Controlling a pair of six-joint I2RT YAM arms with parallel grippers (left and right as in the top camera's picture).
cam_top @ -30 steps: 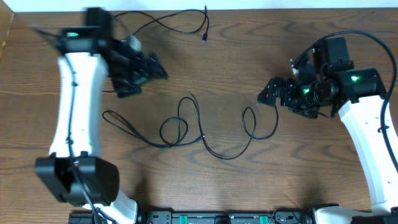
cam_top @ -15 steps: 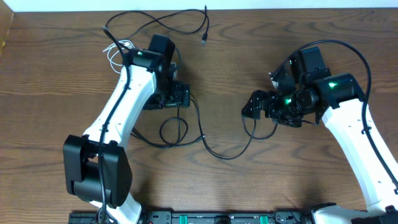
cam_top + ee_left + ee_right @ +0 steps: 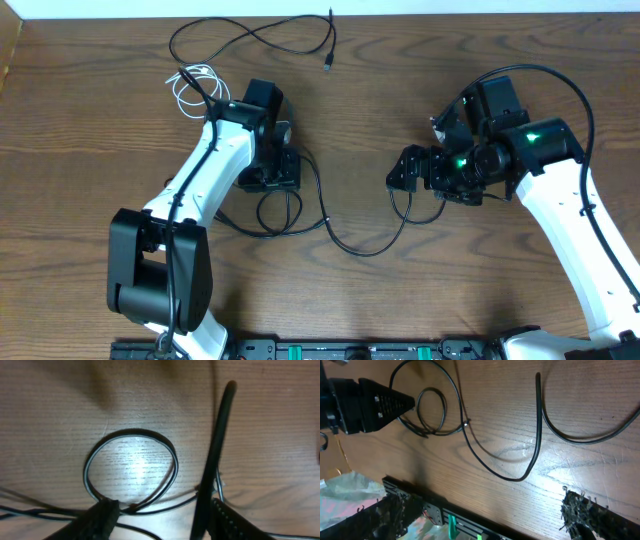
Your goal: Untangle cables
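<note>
A long black cable (image 3: 352, 246) snakes across the table's middle, with small loops (image 3: 279, 210) at its left end and a narrow loop (image 3: 402, 200) at its right. My left gripper (image 3: 277, 178) hangs low over the left loops. In the left wrist view its fingers (image 3: 102, 516) are apart and straddle crossing strands just below a round loop (image 3: 131, 471); one strand (image 3: 216, 450) rises beside the right finger. My right gripper (image 3: 404, 173) is open and holds nothing, high above the narrow loop. Another black cable (image 3: 250, 36) and a white cable (image 3: 189, 84) lie at the back left.
The table's front edge carries a black rail with green parts (image 3: 350, 350), also seen in the right wrist view as the rail (image 3: 455, 522). Crumpled plastic (image 3: 345, 492) lies below that edge. The left arm's own thick cable (image 3: 160, 300) runs down its base.
My left arm swung from the back left down onto the cable loops, and its jaws narrowed. The right gripper shifted a little left toward the narrow loop and stayed open.
</note>
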